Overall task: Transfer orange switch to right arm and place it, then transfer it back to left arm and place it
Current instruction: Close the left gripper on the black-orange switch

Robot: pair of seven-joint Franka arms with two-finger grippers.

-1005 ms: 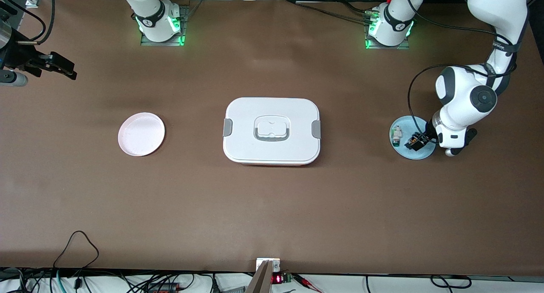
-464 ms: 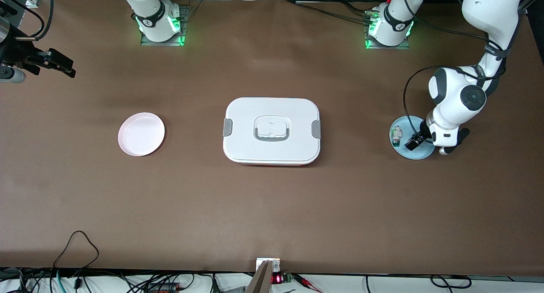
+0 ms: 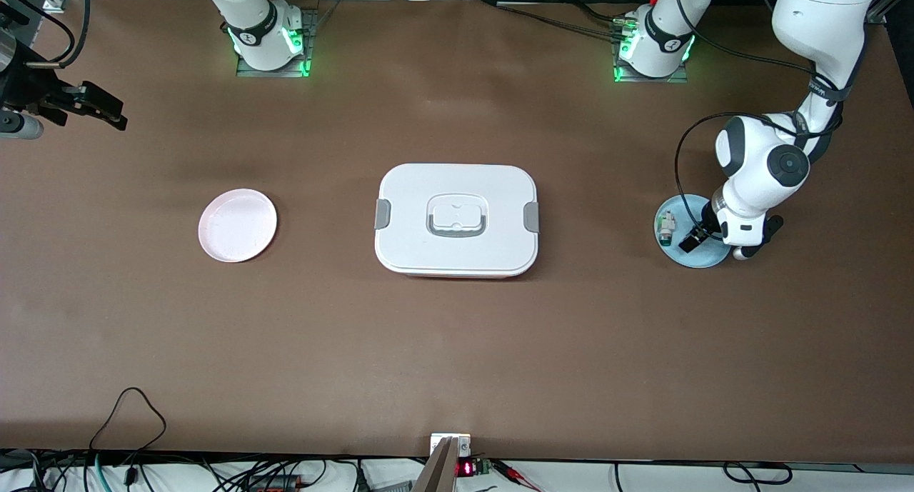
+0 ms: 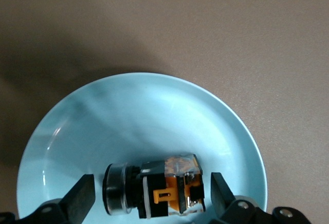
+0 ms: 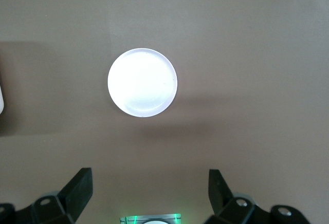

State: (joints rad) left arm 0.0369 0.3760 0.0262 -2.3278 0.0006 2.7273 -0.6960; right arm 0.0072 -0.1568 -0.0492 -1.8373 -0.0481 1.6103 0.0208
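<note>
The orange switch [image 4: 164, 188], black with an orange clip and a silver end, lies on its side on the blue plate [image 4: 144, 116] at the left arm's end of the table. My left gripper [image 4: 149, 198] is open and low over the plate, one finger at each end of the switch with small gaps. In the front view the left gripper [image 3: 694, 241] hides most of the switch on the blue plate [image 3: 707, 258]. My right gripper [image 3: 107, 113] is open and empty, held up at the right arm's end of the table, and also shows in its own wrist view [image 5: 149, 190].
The white box [image 3: 457, 219] with grey clips stands in the table's middle, between the two plates. A pink plate [image 3: 237, 225] lies toward the right arm's end and shows in the right wrist view [image 5: 142, 82]. A small white-and-green component [image 3: 666, 226] lies on the blue plate.
My left arm's wrist has shifted a little toward the box and its gripper has settled around the switch. My right gripper has barely moved.
</note>
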